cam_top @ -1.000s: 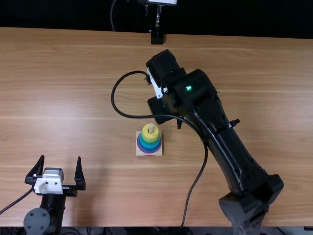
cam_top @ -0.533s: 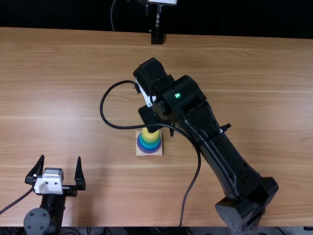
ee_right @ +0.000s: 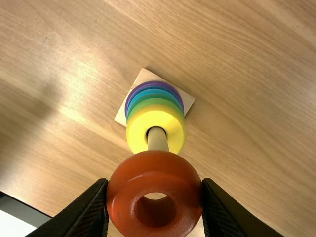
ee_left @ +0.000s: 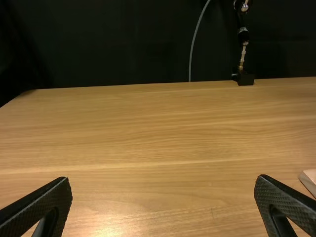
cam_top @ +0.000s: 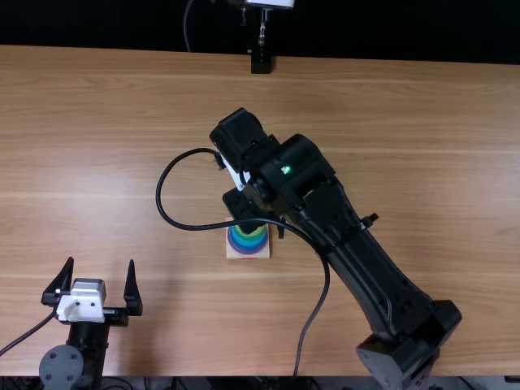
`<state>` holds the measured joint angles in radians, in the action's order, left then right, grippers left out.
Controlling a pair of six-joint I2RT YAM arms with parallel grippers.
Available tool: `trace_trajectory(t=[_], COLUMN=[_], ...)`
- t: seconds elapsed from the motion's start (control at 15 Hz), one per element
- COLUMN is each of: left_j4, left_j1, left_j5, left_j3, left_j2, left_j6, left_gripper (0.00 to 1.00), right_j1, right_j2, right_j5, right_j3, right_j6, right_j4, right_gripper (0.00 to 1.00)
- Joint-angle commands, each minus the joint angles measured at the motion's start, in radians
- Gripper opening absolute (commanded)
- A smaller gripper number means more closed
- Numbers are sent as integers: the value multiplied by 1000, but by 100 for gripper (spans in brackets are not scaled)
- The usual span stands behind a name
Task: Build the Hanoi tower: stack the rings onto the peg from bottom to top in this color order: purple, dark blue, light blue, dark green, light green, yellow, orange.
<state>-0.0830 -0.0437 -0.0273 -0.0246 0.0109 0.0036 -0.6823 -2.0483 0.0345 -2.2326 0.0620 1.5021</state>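
Observation:
Over the back of the tower, my right gripper (cam_top: 244, 210) covers the peg in the top view. In the right wrist view that gripper (ee_right: 155, 190) is shut on the orange ring (ee_right: 155, 170), which overlaps the peg (ee_right: 157, 138); whether the peg tip is inside its hole I cannot tell. Below on the peg lie the yellow ring (ee_right: 136, 126), green rings, blue rings and the purple ring (ee_right: 163, 84), on a square wooden base (ee_right: 143, 75). Standing open and holding nothing, my left gripper (cam_top: 100, 262) is at the near left; its fingers spread wide in its wrist view (ee_left: 163, 180).
The right arm's cable (cam_top: 158, 195) loops left of that arm and crosses in front of the tower. A black stand (cam_top: 261, 61) is at the table's far edge. In the left wrist view, a corner of the wooden base (ee_left: 310, 178) shows.
The right gripper has moved nearer and slightly left in the top view, from behind the tower to over it, hiding the peg top and most of the yellow ring. The left arm has kept still.

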Motion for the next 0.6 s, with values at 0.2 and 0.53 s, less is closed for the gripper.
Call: trace_trajectory(t=[0.2, 0.53], left_j4=[-16, -16], left_j1=[11, 11], left_j5=[-10, -10], left_j3=[25, 25], left_j2=[-11, -11], left_j6=[13, 13], left_gripper=[100, 100], right_j1=[7, 7], right_j2=[39, 39], right_j5=[-3, -3], right_j3=[-21, -21], right_j6=[2, 2], right_j4=[-8, -8], right_gripper=[0, 0])
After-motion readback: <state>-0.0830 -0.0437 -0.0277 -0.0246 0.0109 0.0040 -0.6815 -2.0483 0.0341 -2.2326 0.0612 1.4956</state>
